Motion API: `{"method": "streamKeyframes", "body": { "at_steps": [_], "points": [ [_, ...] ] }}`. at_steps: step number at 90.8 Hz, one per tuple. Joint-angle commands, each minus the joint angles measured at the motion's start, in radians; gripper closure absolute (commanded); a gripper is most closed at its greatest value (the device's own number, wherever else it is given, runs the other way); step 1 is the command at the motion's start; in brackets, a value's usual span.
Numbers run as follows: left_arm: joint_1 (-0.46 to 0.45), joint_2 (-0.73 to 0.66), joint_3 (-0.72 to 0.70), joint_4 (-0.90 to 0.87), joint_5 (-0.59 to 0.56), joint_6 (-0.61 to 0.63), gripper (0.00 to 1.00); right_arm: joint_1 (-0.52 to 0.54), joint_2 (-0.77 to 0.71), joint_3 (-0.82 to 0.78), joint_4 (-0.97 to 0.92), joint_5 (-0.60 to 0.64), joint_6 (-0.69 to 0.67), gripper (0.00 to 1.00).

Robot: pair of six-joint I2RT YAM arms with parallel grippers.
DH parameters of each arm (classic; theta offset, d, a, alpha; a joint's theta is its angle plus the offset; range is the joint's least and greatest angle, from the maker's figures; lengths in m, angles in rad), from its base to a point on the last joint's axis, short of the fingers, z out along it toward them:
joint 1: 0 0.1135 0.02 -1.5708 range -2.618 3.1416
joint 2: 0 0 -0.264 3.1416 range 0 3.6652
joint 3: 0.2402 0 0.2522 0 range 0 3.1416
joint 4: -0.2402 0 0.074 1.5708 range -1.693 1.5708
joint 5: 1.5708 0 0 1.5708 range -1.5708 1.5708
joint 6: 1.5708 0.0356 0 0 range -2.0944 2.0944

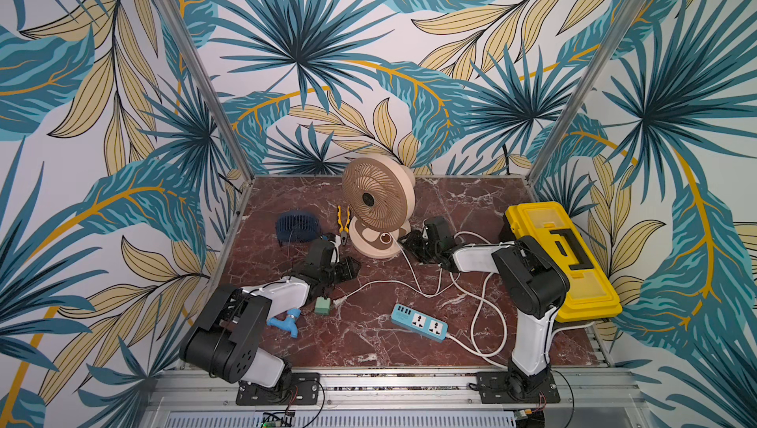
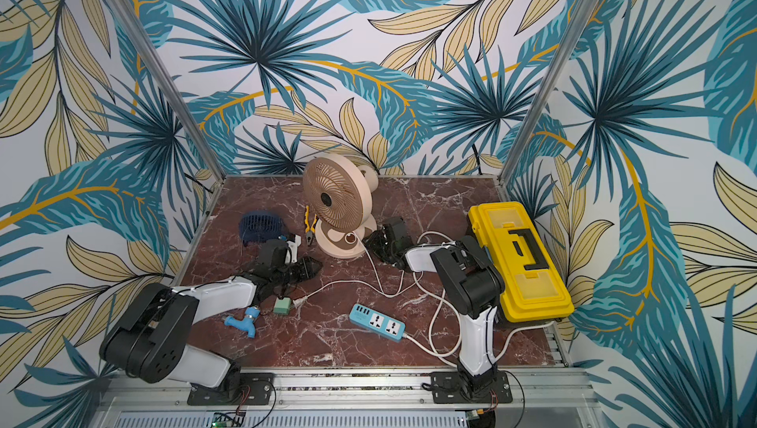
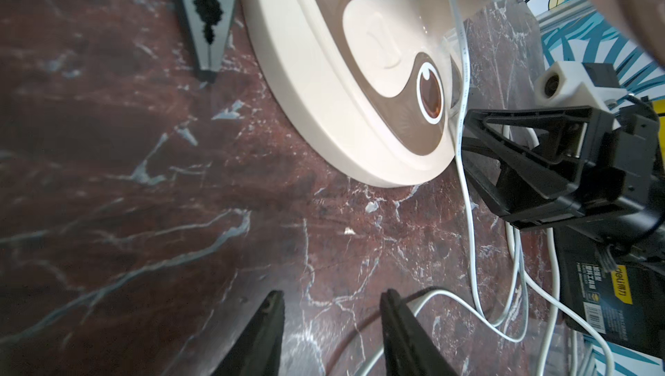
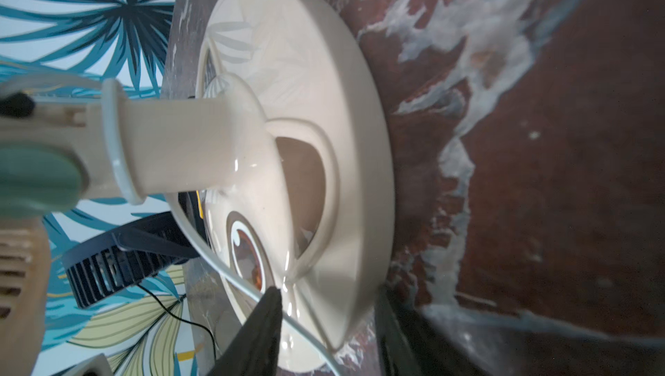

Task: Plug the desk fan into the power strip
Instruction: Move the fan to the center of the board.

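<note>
Short light-blue rectangular power strip (image 1: 418, 322) (image 2: 377, 322) flat on the red-brown marble bench (image 1: 368, 348), at 6 o'clock of the bench's middle in both top views. Two white sockets facing up, USB row at its 10 o'clock end, thick white strip cord (image 1: 461, 343) leaving its 4 o'clock end and looping toward 3 o'clock. Well apart from both end effectors.

Beige round desk fan (image 1: 379, 200) upright at 12 o'clock on its oval base (image 3: 324, 68). Thin white fan cord (image 3: 470, 212) running from the base toward 6 o'clock, then across to 8 o'clock, ending at a small white plug beside a green cube. Plug lying on the bench, not yet in the strip.

Left end effector (image 3: 331, 323) (image 1: 350, 268) low over the bench at 7 o'clock of the base. Jaws moderately apart, only bare marble between the fingers (image 3: 399, 327), fan cord just beside one of them.

Right end effector (image 4: 327, 295) (image 1: 409, 241) at 3 o'clock of the base. Jaws moderately apart, with the base's rim and the fan cord between them. Pressing or merely close: cannot tell.

Elsewhere:
- yellow plastic toolbox (image 1: 561, 258) with a black handle, at the 3 o'clock edge
- small dark-blue ribbed fan (image 1: 298, 227) at 10 o'clock
- yellow-handled pliers (image 1: 344, 223) just beside the base, at its 10 o'clock
- bright-blue plastic tap (image 1: 284, 320) at 8 o'clock, close under the left arm
</note>
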Motion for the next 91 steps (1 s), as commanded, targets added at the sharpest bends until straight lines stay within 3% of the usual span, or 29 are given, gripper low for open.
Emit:
{"method": "streamKeyframes", "body": {
  "at_steps": [1, 31, 69, 83, 91],
  "points": [
    [-0.012, 0.050, 0.057, 0.053, -0.052, 0.006, 0.57, 0.005, 0.066, 0.063, 0.010, 0.020, 0.012, 0.61],
    [-0.015, 0.090, 0.084, 0.064, -0.064, 0.012, 0.63, -0.022, 0.243, 0.361, -0.157, 0.041, -0.058, 0.69],
    [-0.044, -0.152, 0.015, -0.071, -0.115, 0.031, 0.62, -0.035, 0.498, 0.792, -0.383, 0.016, -0.123, 0.69],
    [-0.060, -0.256, 0.007, -0.157, -0.143, 0.052, 0.57, -0.040, 0.446, 0.803, -0.439, 0.032, -0.198, 0.69],
    [-0.078, -0.308, 0.010, -0.210, -0.158, 0.077, 0.48, -0.042, 0.354, 0.757, -0.466, 0.044, -0.261, 0.69]
  ]
}}
